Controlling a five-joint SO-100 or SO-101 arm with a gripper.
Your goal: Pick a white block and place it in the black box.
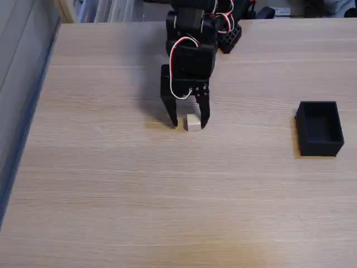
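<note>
- My gripper (189, 123) points down at the table (111, 184), fingers spread, not yet pinching.
- The white block (193, 123) rests on the table between the fingertips, against the right finger.
- The black box (319, 128) sits well apart, far right, open-topped.

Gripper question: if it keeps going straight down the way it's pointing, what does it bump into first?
Probably the small white cube block between the open gripper's fingers, or the light wooden table it sits on. Depth is hard to judge from this fixed view.
</note>
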